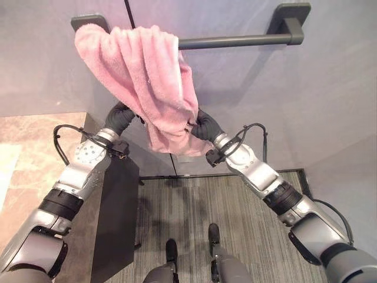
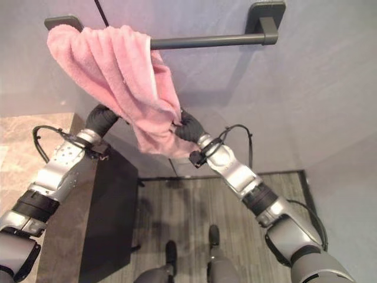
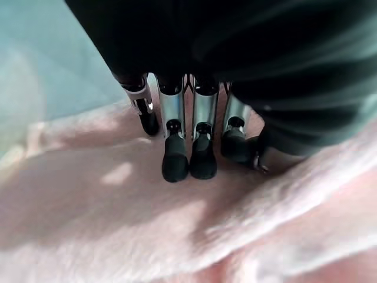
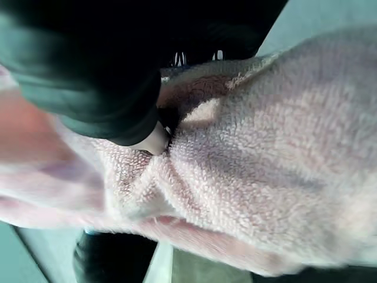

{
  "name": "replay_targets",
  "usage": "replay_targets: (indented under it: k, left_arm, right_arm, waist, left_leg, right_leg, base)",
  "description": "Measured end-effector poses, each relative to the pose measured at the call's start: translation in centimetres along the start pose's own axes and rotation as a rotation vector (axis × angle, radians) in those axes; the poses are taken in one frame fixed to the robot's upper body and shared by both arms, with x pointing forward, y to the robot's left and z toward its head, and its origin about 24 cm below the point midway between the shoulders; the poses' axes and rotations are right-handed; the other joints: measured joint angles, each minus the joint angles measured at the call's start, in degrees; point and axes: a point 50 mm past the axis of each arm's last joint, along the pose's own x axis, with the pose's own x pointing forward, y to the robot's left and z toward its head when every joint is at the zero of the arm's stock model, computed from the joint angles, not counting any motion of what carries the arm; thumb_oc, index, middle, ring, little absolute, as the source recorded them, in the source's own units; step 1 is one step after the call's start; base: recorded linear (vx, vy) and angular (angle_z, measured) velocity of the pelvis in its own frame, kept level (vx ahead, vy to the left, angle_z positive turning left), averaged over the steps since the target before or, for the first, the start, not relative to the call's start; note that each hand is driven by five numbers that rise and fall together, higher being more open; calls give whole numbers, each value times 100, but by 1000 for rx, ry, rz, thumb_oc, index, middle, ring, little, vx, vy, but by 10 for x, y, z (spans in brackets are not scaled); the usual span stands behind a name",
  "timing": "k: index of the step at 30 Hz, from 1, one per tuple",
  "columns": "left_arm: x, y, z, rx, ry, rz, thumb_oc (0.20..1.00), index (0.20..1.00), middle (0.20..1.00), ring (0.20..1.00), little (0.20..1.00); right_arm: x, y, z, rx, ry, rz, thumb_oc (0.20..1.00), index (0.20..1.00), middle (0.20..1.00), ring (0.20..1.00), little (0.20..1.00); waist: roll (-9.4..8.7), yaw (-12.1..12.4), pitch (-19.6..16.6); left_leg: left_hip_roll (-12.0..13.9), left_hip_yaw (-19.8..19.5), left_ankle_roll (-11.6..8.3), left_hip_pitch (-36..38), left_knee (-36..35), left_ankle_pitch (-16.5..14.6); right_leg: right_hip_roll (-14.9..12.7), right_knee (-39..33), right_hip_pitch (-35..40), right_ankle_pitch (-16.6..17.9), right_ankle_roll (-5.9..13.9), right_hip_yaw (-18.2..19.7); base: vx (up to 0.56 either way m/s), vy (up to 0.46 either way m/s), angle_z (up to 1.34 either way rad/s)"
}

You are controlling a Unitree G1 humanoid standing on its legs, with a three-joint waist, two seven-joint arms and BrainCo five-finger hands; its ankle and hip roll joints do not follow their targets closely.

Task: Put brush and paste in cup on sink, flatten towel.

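A: Where was the pink towel (image 1: 150,82)?

B: It hung bunched over the left end of the dark wall bar (image 1: 235,41), gathered into thick folds and tapering to a narrow lower end. Both hands were up at that lower end, 1 on each side of the cloth.

A: What was the right hand (image 1: 202,125) doing?

B: It sat against the towel's lower right edge. In its wrist view the dark cover pressed into the terry and a fold of cloth was drawn in under the hand, with a silver thumb tip (image 4: 154,140) just showing at the crease. So the right hand was closed on the towel, pinching that fold.

A: And the left hand (image 1: 119,118)?

B: Its dark wrist cover went in behind the towel's left side, so from the head views the fingers were hidden by the cloth. In its own wrist view the fingers (image 3: 175,159) pointed out in a row, dark tips resting on the pink surface, the index tip meeting the thumb. That hand was nearly closed at the towel.

A: Anything near the arms?

B: A brown stone counter (image 1: 35,153) lay to the outside of the left arm, with a dark cabinet side (image 1: 118,218) below that arm's elbow. Under the hands ran grey striped flooring (image 1: 235,230).

A: Was the towel flat?

B: No, it was crumpled and not yet spread along the bar.
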Motion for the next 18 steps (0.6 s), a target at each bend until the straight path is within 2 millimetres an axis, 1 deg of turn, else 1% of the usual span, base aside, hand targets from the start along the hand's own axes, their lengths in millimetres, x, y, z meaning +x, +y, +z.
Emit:
replay_targets:
  k: [5, 6, 7, 8, 9, 10, 11, 12, 13, 14, 15, 18]
  left_arm:
    - [-1, 0, -1, 0, 4, 0, 200, 200, 200, 200, 200]
    - [-6, 1, -6, -8, 20, 8, 200, 200, 200, 200, 200]
    - [-49, 11, 5, -36, -65, 66, 200, 200, 200, 200, 200]
    - [-71, 17, 4, -41, -93, 110, 200, 200, 200, 200, 200]
    - [-82, 30, -13, -1, 20, 138, 256, 256, 256, 256, 256]
    - [-93, 39, -21, 42, 82, 158, 485, 485, 485, 485, 485]
    - [-102, 45, -24, 77, 116, 175, 536, 536, 536, 536, 536]
    - [-108, 49, -24, 128, 144, 173, 620, 620, 620, 620, 620]
    - [-110, 51, -24, 152, 159, 167, 837, 837, 837, 837, 837]
    - [-111, 51, -25, 176, 169, 158, 1000, 1000, 1000, 1000, 1000]
    - [-111, 51, -25, 182, 170, 153, 1000, 1000, 1000, 1000, 1000]
    - [-112, 51, -28, 173, 178, 161, 1000, 1000, 1000, 1000, 1000]
  right_arm:
    - [0, 0, 0, 1, 1, 0, 200, 200, 200, 200, 200]
    - [-3, 1, -3, 11, 13, 5, 200, 200, 200, 200, 200]
    - [-23, 7, 20, 117, -105, 42, 200, 200, 200, 200, 200]
    - [-43, 9, 28, 169, -182, 55, 200, 200, 200, 200, 200]
    - [-48, 6, 23, 166, -162, 85, 200, 200, 200, 200, 200]
    - [-48, 5, 20, 168, -148, 92, 200, 200, 200, 200, 200]
    - [-48, 3, 19, 178, -144, 91, 200, 200, 200, 200, 200]
    - [-48, 1, 19, 177, -147, 88, 206, 206, 206, 206, 206]
    - [-48, 0, 18, 177, -145, 89, 209, 209, 209, 209, 209]
    - [-47, 0, 15, 179, -131, 89, 206, 206, 206, 206, 206]
    - [-46, 1, 12, 185, -118, 90, 206, 206, 206, 206, 206]
    - [-45, 5, 2, 206, -75, 98, 200, 200, 200, 200, 200]
  waist:
    - [0, 0, 0]
    - [20, 38, -10]
    - [40, -30, 1]
    - [70, 21, 8]
    - [127, 122, -7]
    - [158, 138, -40]
    - [195, 165, -70]
    - [223, 224, -86]
    - [237, 303, -95]
    - [267, 411, -114]
    - [279, 459, -121]
    - [271, 456, -134]
  left_leg:
    - [1, 1, 2, -1, 1, 7]
    - [9, -5, 2, 2, 9, 6]
    - [25, 7, 7, 72, -31, -29]
    - [37, 32, -37, 184, -25, -11]
    - [50, 27, -84, 401, -26, 19]
    - [70, 27, -103, 538, -27, 3]
    - [78, 14, -136, 608, -28, -22]
    - [93, 18, -116, 649, -28, -41]
    - [107, 17, -115, 652, -28, -44]
    - [122, 8, -118, 646, -28, -49]
    - [134, 7, -109, 646, -28, -56]
    - [146, 9, -74, 669, -30, -79]
  right_leg:
    - [2, 0, 0, 13, -13, 0]
    - [2, 11, 21, 5, -22, -25]
    - [17, 7, 40, -30, -47, -98]
    - [30, 1, 157, -34, -56, -39]
    - [37, 1, 393, -63, -64, -72]
    - [51, 0, 549, -127, -64, -102]
    - [50, -1, 663, -213, -36, -145]
    - [72, -1, 715, -245, -17, -158]
    - [84, -1, 716, -244, -19, -157]
    - [96, -2, 719, -243, -21, -169]
    - [100, -2, 729, -240, -25, -195]
    - [98, -3, 771, -242, -10, -247]
  base:
    - [28, -24, 0]
    - [77, -66, -9]
    - [15, -13, -17]
    - [48, -19, -8]
    - [47, -19, 6]
    - [36, -14, 28]
    - [15, -11, 28]
    - [3, -4, 22]
    - [4, -8, 14]
    - [1, -4, 8]
    - [4, -5, 14]
    - [8, -4, 6]
